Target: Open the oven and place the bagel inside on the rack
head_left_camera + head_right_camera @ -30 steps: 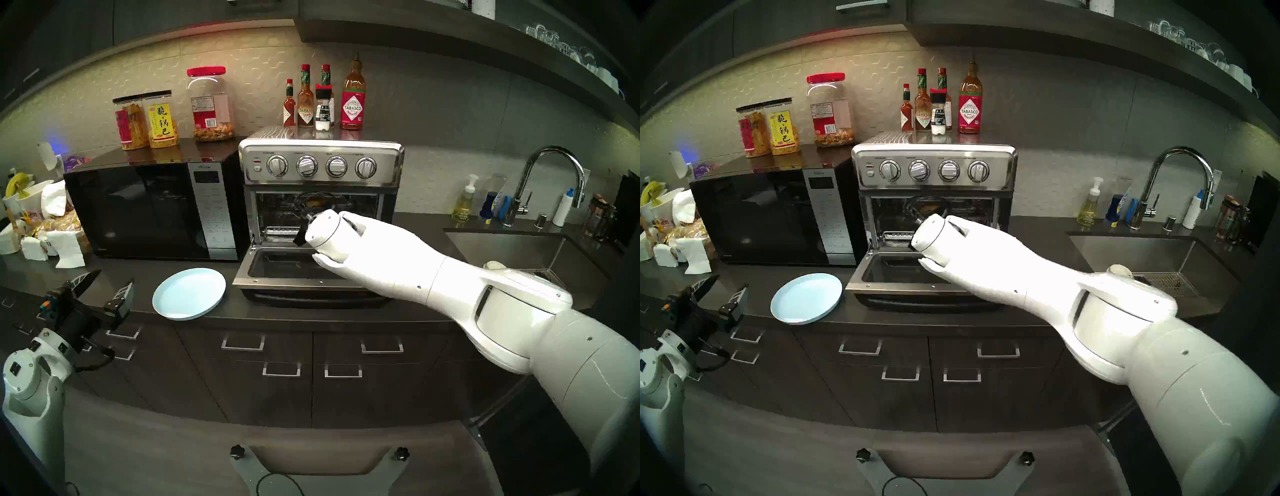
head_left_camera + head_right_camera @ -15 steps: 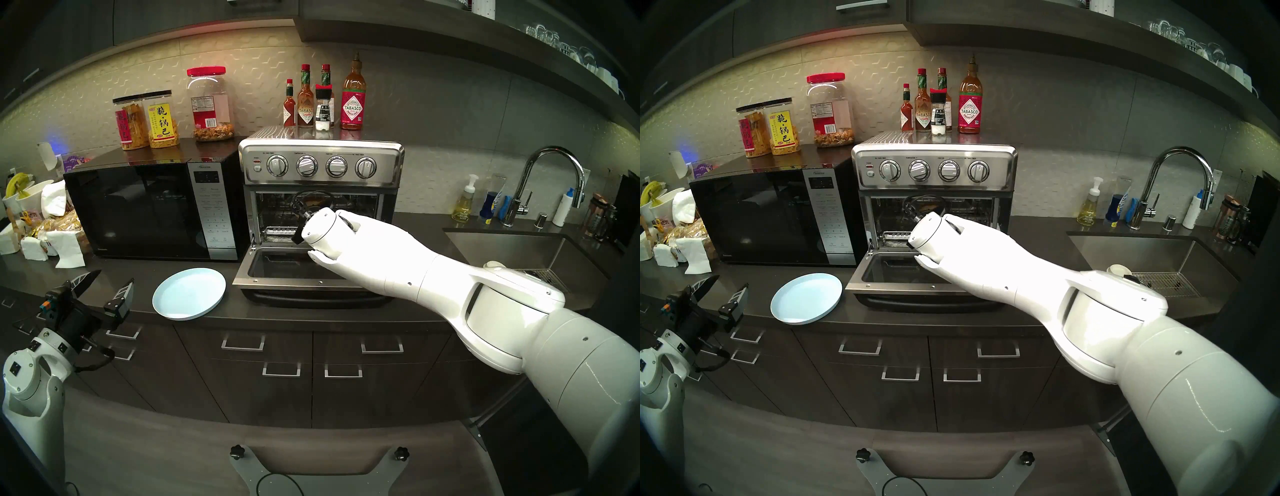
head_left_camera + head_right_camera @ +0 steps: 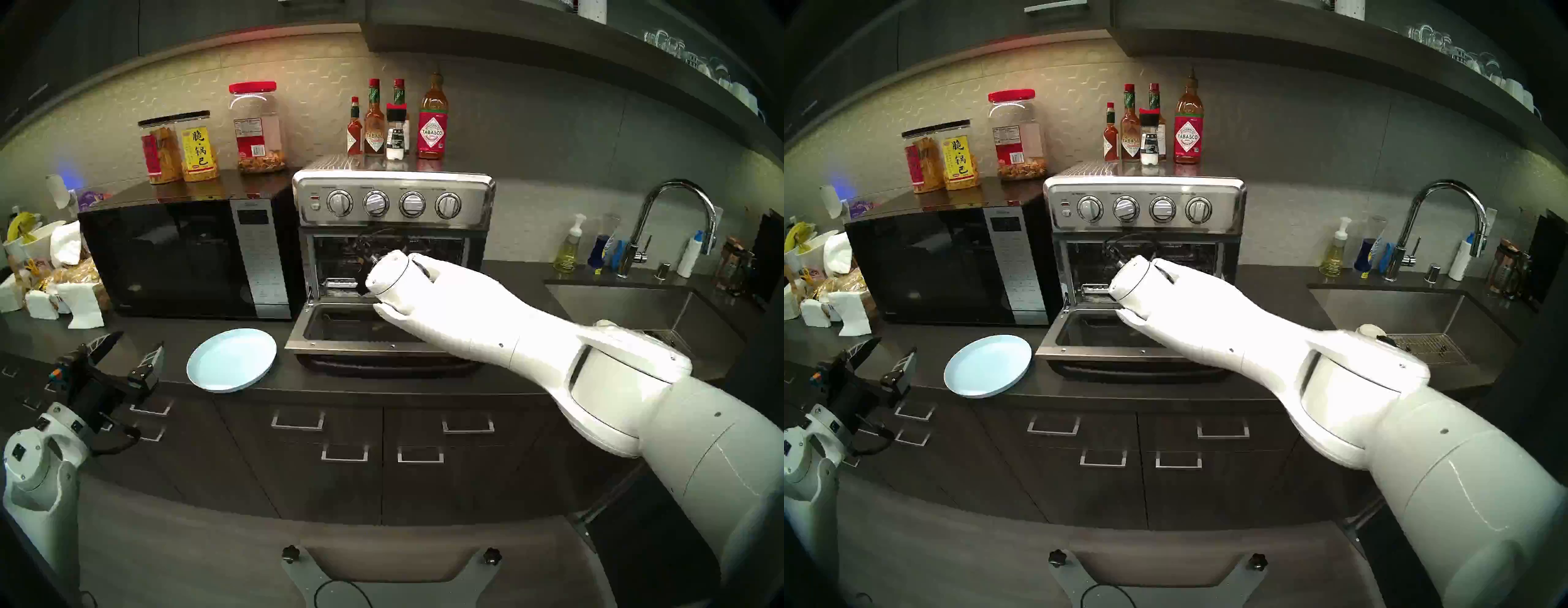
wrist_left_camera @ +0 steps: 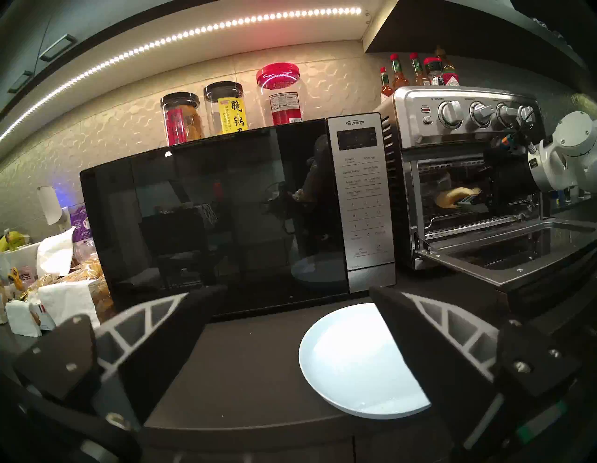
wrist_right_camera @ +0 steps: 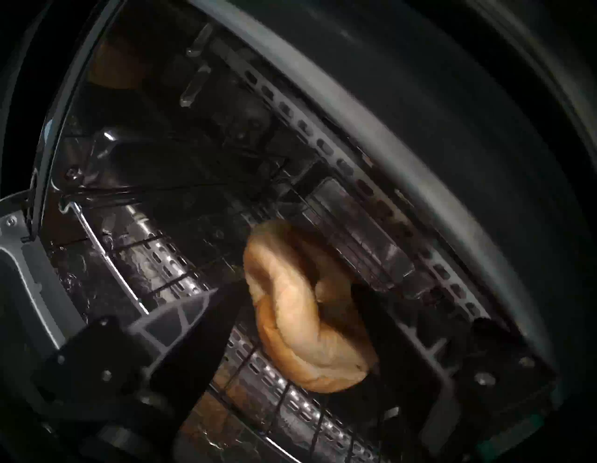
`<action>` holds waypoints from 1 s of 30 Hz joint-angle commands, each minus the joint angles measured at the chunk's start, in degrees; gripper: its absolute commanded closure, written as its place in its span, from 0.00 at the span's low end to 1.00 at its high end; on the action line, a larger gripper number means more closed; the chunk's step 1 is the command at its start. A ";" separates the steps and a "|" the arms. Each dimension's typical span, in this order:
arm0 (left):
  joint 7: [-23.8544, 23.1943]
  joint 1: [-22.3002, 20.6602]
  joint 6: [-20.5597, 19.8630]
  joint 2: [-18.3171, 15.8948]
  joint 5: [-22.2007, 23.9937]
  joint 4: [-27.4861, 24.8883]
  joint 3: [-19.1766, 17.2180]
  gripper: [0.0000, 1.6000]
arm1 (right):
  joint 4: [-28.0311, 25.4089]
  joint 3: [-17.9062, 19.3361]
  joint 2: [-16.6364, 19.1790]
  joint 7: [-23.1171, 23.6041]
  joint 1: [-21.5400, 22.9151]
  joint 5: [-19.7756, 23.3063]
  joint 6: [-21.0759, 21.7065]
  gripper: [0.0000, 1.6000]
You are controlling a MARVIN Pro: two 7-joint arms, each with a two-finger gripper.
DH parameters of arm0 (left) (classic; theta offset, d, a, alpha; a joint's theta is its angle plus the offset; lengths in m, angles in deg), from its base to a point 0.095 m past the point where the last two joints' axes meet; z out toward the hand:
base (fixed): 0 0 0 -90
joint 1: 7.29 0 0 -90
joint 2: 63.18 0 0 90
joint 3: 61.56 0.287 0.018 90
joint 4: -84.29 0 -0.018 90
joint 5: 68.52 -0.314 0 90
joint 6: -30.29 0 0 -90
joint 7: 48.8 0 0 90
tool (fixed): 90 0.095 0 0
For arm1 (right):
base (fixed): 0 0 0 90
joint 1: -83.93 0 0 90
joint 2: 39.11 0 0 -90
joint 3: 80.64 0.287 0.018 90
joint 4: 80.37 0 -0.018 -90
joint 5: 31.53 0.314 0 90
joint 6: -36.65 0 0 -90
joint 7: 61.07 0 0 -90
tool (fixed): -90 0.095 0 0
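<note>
The stainless-steel oven [image 3: 394, 199] stands with its door [image 3: 339, 339] dropped flat. My right arm reaches into the cavity, and in both head views the wrist hides its gripper. In the right wrist view the golden-tan bagel [image 5: 300, 310] sits tilted between the two fingers of my right gripper [image 5: 300, 291], just above the wire rack [image 5: 240, 368]. The left finger's pad touches the bagel's edge. The left wrist view shows the bagel [image 4: 452, 196] held off the rack inside the oven [image 4: 452, 110]. My left gripper [image 3: 135, 342] hovers open and empty at the counter's left front.
A pale blue plate [image 3: 231, 358] lies bare on the counter left of the oven door. The black microwave [image 3: 182, 259] stands beside the oven with jars on top. Sauce bottles [image 3: 394, 123] stand on the oven. Sink [image 3: 636, 305] and faucet are at right.
My right wrist has slid a little left and deeper into the oven with the bagel. The left arm has not moved.
</note>
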 commanded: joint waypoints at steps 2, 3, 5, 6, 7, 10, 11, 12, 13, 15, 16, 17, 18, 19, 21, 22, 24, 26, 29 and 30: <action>0.09 0.06 0.05 -0.07 -0.12 -1.24 -0.50 0.00 | -3.13 0.01 -0.38 0.27 0.18 0.24 0.71 0.00; 0.09 0.06 0.05 -0.07 -0.12 -1.24 -0.50 0.00 | -3.76 0.01 -0.02 0.27 0.10 0.30 0.94 0.00; 0.09 0.06 0.05 -0.07 -0.12 -1.24 -0.50 0.00 | -4.95 -0.08 0.67 0.42 -0.10 0.40 1.38 0.00; 0.09 0.06 0.05 -0.07 -0.12 -1.24 -0.50 0.00 | -5.47 -0.12 0.95 0.40 -0.24 0.43 1.60 0.00; 0.09 0.06 0.05 -0.07 -0.12 -1.24 -0.50 0.00 | -5.99 -0.21 1.29 0.85 -0.33 0.64 1.95 0.00; 0.09 0.07 0.04 -0.06 -0.12 -1.25 -0.50 0.00 | -6.68 -0.32 1.80 1.43 -0.43 0.77 2.14 0.00; 0.09 0.07 0.04 -0.06 -0.12 -1.25 -0.50 0.00 | -6.79 -0.24 1.95 1.98 -0.44 1.07 2.18 0.00; 0.09 0.07 0.04 -0.06 -0.12 -1.25 -0.50 0.00 | -6.90 -0.23 2.04 1.93 -0.50 1.08 2.19 0.49; 0.09 0.07 0.04 -0.06 -0.13 -1.25 -0.50 0.00 | -7.05 -0.25 2.13 1.86 -0.57 1.05 2.21 0.51; 0.10 0.07 0.03 -0.06 -0.13 -1.27 -0.51 0.00 | -7.29 -0.16 2.40 2.69 -0.55 1.53 2.33 0.25; 0.11 0.08 0.02 -0.06 -0.13 -1.28 -0.51 0.00 | -7.44 -0.19 2.48 2.51 -0.63 1.49 2.33 0.20; 0.11 0.08 0.02 -0.05 -0.13 -1.28 -0.51 0.00 | -7.75 -0.21 2.68 2.50 -0.81 1.57 2.32 0.01; 0.11 0.09 0.01 -0.05 -0.13 -1.29 -0.51 0.00 | -8.05 -0.25 2.84 2.39 -1.01 1.56 2.31 0.00; 0.12 0.09 0.01 -0.05 -0.13 -1.29 -0.52 0.00 | -8.25 -0.30 2.96 2.18 -1.24 1.52 2.30 0.00; 0.12 0.09 0.01 -0.05 -0.14 -1.29 -0.52 0.00 | -8.44 -0.47 3.12 2.07 -1.48 1.47 2.28 0.00; 0.12 0.09 0.01 -0.05 -0.14 -1.29 -0.52 0.00 | -8.47 -0.50 3.16 2.00 -1.58 1.47 2.25 0.00; 0.12 0.09 0.01 -0.05 -0.14 -1.29 -0.52 0.00 | -8.39 -0.54 3.20 1.94 -1.70 1.45 2.16 0.00; 0.12 0.09 0.00 -0.05 -0.14 -1.30 -0.52 0.00 | -8.32 -0.54 3.29 1.93 -1.70 1.44 2.16 0.00; 0.12 0.09 0.00 -0.05 -0.14 -1.30 -0.52 0.00 | -9.17 -0.41 4.07 2.14 -1.69 1.59 2.28 0.00; 0.12 0.09 0.00 -0.05 -0.14 -1.30 -0.52 0.00 | -9.50 -0.35 4.32 2.12 -1.73 1.64 2.35 0.00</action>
